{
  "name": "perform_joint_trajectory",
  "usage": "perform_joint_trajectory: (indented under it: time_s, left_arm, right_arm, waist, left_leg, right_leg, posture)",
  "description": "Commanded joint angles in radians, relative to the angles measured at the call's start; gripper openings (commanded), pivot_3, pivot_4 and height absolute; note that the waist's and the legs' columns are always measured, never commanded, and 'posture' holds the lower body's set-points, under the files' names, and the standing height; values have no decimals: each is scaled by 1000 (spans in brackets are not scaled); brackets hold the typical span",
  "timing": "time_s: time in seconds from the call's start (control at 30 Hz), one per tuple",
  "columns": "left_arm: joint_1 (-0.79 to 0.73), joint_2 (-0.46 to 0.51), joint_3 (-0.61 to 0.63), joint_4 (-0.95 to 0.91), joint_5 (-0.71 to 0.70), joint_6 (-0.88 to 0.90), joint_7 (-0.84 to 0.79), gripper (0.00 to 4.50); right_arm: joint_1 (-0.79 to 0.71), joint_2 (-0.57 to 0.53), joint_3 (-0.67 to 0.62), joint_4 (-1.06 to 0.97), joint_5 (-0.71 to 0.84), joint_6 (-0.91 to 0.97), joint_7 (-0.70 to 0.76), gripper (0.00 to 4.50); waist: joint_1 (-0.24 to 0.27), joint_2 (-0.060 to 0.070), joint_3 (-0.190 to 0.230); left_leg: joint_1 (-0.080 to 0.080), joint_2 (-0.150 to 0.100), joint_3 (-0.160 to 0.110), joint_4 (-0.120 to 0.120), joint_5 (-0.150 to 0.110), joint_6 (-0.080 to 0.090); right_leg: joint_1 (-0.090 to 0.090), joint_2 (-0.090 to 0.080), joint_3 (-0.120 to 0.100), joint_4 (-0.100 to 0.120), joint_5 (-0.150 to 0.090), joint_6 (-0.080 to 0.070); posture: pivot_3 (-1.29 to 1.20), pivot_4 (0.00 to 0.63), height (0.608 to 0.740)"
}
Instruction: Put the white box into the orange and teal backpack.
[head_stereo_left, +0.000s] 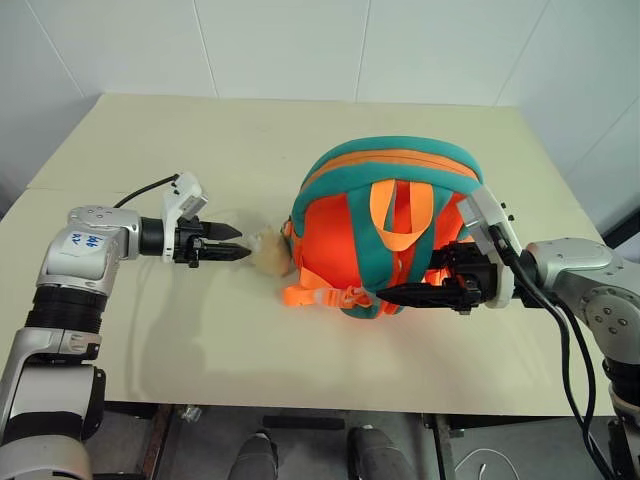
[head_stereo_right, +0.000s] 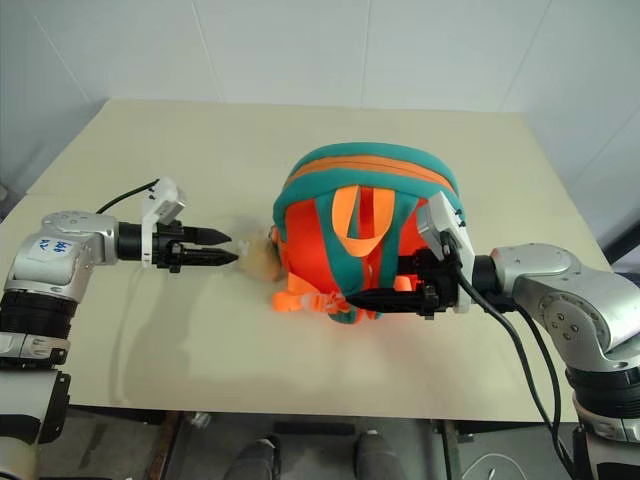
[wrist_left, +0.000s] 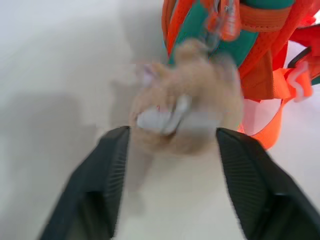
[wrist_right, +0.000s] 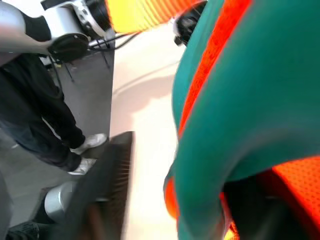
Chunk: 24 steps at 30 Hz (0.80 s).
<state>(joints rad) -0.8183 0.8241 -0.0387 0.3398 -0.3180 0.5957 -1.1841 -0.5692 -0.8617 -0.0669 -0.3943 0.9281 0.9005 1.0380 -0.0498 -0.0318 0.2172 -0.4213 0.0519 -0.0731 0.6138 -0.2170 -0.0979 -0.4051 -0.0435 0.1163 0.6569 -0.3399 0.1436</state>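
Backpack, orange fabric w/ teal trim (head_stereo_left: 385, 225): L gripper (head_stereo_left: 226, 244) at 9 o'clock, spread, empty. R gripper (head_stereo_left: 415, 293) at 5 o'clock against it, fingers parted.

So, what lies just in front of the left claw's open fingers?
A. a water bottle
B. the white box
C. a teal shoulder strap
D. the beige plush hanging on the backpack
D: in the left wrist view the left claw stands open before the beige plush attached to the orange and teal backpack.
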Motion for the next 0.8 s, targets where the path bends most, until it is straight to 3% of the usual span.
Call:
perform_joint_trajectory:
  time_s: [0.03,0.1,0.43,0.63,0.8]
  left_arm:
    - [87,48,124,-100,-34,-55,28,4110]
    - [131,56,172,-127,-43,-89,37,4488]
    - [262,60,381,-101,-173,-277,-76,4488]
    - [245,39,416,-25,-231,-342,-146,4488]
    - [253,19,428,-18,-249,-367,-147,4488]
  right_arm:
    - [25,-105,-84,-32,-18,-8,33,4038]
    - [49,-153,-102,-27,-35,-21,52,4481]
    - [285,-423,-263,252,-314,-257,227,4481]
    - [231,-325,-331,412,-343,-374,160,4481]
    - [220,-186,-379,373,-325,-374,36,4481]
  waist:
    - [1,0,0]
    - [5,0,0]
    - [21,0,0]
    - [17,0,0]
    - [12,0,0]
  left_leg:
    - [0,0,0,0,0,0]
    - [0,0,0,0,0,0]
    - [1,0,2,0,0,0]
    - [2,0,2,0,0,0]
    - [3,0,2,0,0,0]
  right_leg:
    - [0,0,0,0,0,0]
    - [0,0,0,0,0,0]
    - [0,-1,0,-2,0,0]
    - [1,-1,0,-1,0,0]
    - [3,0,1,-1,0,0]
  posture:
    - [0,150,740]
    - [0,150,740]
    - [0,150,740]
    - [0,150,740]
    - [0,150,740]
